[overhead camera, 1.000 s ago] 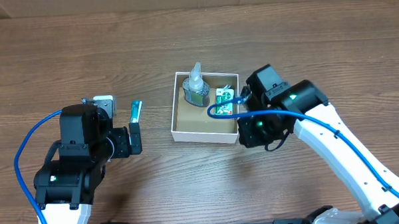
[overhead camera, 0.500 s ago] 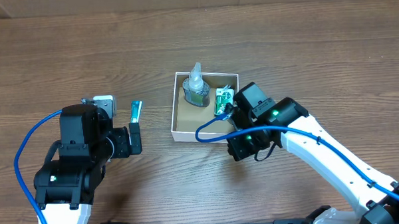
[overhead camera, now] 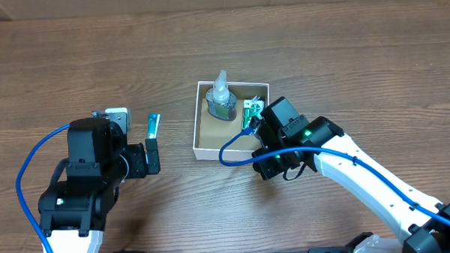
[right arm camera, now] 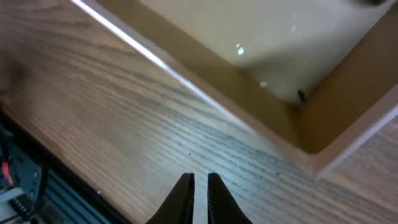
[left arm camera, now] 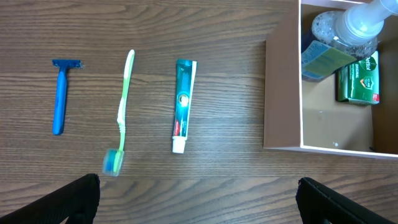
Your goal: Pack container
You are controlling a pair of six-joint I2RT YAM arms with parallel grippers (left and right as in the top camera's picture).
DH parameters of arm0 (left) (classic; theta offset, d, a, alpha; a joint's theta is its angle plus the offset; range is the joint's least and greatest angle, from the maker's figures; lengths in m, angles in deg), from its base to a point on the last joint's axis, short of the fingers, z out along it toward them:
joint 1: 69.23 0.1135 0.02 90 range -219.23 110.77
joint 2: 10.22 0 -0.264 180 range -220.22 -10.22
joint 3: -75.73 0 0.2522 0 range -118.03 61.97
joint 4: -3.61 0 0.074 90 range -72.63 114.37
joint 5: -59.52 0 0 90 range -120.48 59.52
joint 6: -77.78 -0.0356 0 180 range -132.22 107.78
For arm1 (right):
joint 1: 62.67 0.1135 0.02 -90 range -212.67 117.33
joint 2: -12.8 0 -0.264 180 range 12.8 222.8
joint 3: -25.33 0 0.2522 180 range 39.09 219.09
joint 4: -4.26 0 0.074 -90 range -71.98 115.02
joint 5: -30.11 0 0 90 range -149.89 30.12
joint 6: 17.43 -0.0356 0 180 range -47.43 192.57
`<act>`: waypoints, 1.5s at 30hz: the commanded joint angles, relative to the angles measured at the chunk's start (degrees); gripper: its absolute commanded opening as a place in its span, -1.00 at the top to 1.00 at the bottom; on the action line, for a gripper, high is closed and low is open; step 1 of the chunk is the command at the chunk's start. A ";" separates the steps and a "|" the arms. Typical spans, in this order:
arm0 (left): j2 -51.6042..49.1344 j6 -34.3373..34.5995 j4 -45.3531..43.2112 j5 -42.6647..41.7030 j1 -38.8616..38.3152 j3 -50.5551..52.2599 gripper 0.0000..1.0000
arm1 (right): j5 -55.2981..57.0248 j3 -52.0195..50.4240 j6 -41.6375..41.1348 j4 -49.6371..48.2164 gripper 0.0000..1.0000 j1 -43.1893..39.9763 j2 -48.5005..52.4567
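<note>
Container (overhead camera: 229,151): mid-table, between the two arms; open top, white walls, brown floor.
Contents: bottle (overhead camera: 222,100) in the far left corner. A green packet (overhead camera: 252,110) is just beside it, toward the right wall. The near half of the floor is bare.
Right gripper (right arm camera: 199,180): just outside the container's near right corner, over the table (left arm camera: 236,37). Its fingers are drawn almost together with only a slit between them, and they grasp nothing.
Left gripper (left arm camera: 199,202): fingers spread wide and empty, over the table to the left of the container.
Unpacked: toothpaste (left arm camera: 183,106) nearest the container, then toothbrush (left arm camera: 123,112), then razor (left arm camera: 60,93). All lie flat, side by side and apart.
Step in hand: probably straightening the container with the shut right gripper; your left arm is the better placed for fetching the next item.
Method: take the toothpaste first (nearest, with nothing crowding it). Bring the open fingers to either side of its long axis, descend until they almost touch the wood, and close at mid-length so the tube hangs level.
Placement: aim for the bare near floor. Turn the tube to run along a wall and release it low.
Right arm: move it clear of the corner before you carry anything across.
Risks: a tip grip lets the tube swing, the rim may catch it, and the tall bottle could tip if it is nudged.
</note>
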 commanded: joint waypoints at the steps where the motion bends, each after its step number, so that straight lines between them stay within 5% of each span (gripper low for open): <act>1: -0.13 0.59 -0.20 -0.83 -0.35 -1.33 -1.00 | 7.28 -0.28 -2.60 -1.97 0.82 0.17 0.00; 17: -0.13 0.59 0.04 -0.83 -0.35 -1.33 -1.00 | 13.20 -0.28 -4.83 -4.00 0.78 0.17 0.00; 28: -0.13 0.57 0.04 -0.81 -0.35 -1.33 -1.00 | 7.02 -0.20 -4.83 0.04 0.78 0.24 -0.68; 35: -0.13 0.55 0.04 -0.50 -0.35 -1.33 -1.00 | 19.15 1.64 -17.20 1.92 0.60 -1.11 -11.34; 40: -0.13 0.57 -0.02 0.66 -0.35 -1.33 -0.99 | 26.86 1.79 -21.99 2.91 -0.80 -7.65 -20.90; 45: -0.13 2.86 -0.04 0.74 -0.35 -1.33 -1.00 | 23.52 1.77 -18.97 4.87 -1.00 -18.49 -24.02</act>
